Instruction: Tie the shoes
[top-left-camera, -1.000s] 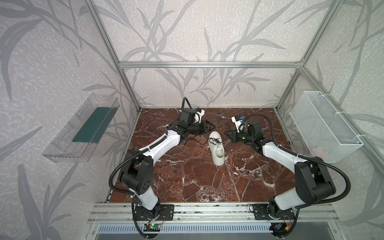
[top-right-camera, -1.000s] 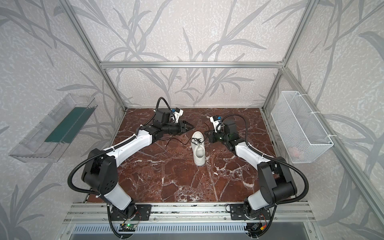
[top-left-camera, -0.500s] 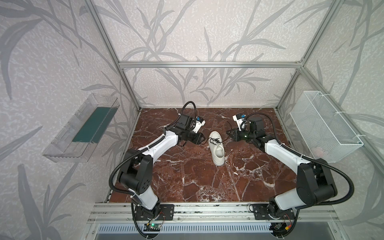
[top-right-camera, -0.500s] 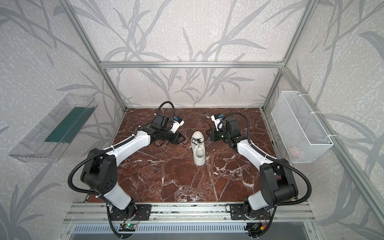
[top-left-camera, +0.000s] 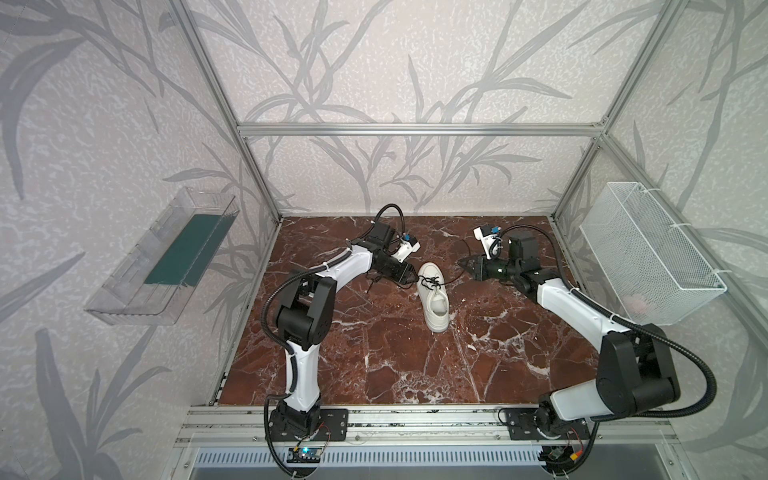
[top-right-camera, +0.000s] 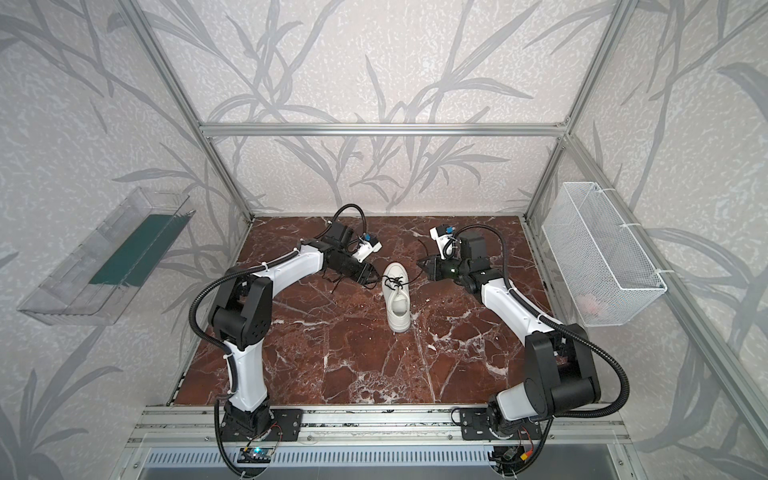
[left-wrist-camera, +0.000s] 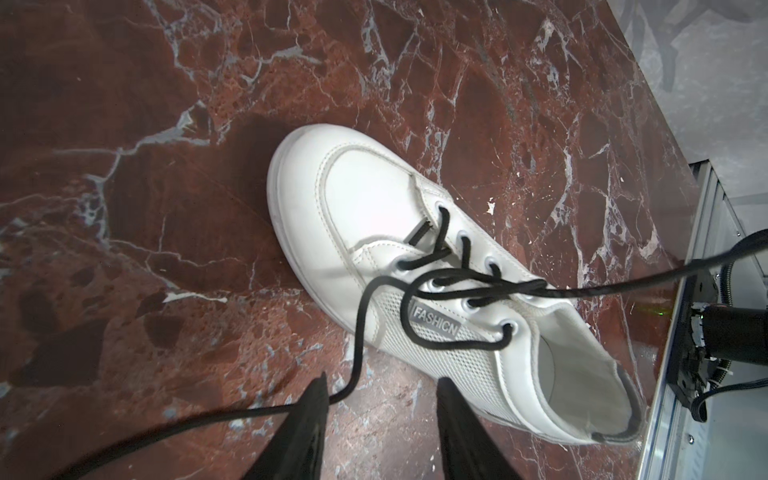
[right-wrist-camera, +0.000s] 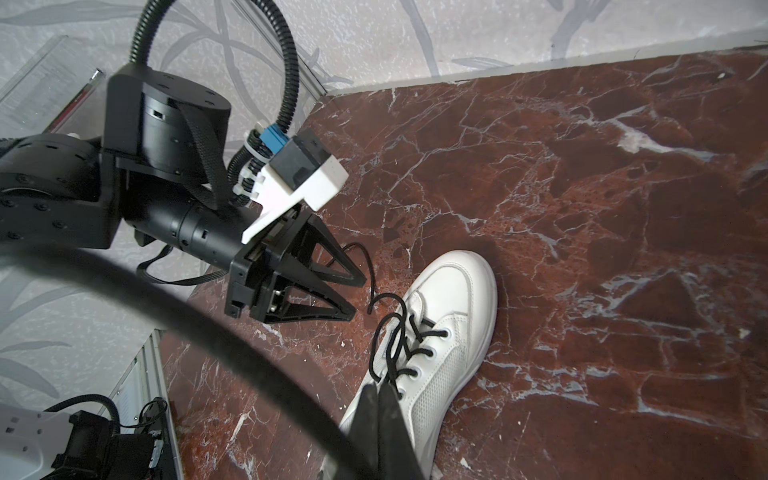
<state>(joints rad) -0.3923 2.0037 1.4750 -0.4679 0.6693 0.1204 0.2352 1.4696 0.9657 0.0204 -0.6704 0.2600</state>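
While its toe is pointed at the back wall, a white low-top sneaker with a thick white sole (top-left-camera: 433, 299) is seen standing upright on a red-brown marble-patterned tabletop (top-left-camera: 374, 365), toward the back and between the two arms. The same placement of the sneaker (top-right-camera: 397, 299) is shown in both top views. Its thin black laces (left-wrist-camera: 453, 286) are threaded through the eyelets, and loose strands are crossed over the tongue; whether a first knot has been made cannot be told.

The left gripper (top-left-camera: 412, 277), black with triangular fingers, is held low just beside the sneaker's forefoot. Its fingers (left-wrist-camera: 316, 419) are spread apart. One strand is seen running from the eyelets past one fingertip and trailing away over the tabletop. From the right wrist view, the left gripper (right-wrist-camera: 358, 297) is likewise seen with its tips apart, a curl of lace lying just in front of them.

The right gripper (top-left-camera: 460, 262) is held at the sneaker's other side, near the toe. Its fingers (right-wrist-camera: 380, 411) are pressed together, and a strand of the black laces is pinched at their tips. In the left wrist view this strand is drawn in a straight line out from the eyelets.

A white wire-mesh basket (top-left-camera: 648, 257) is mounted on the right wall, and a clear plastic tray with a dark green insert (top-left-camera: 166, 257) on the left wall.
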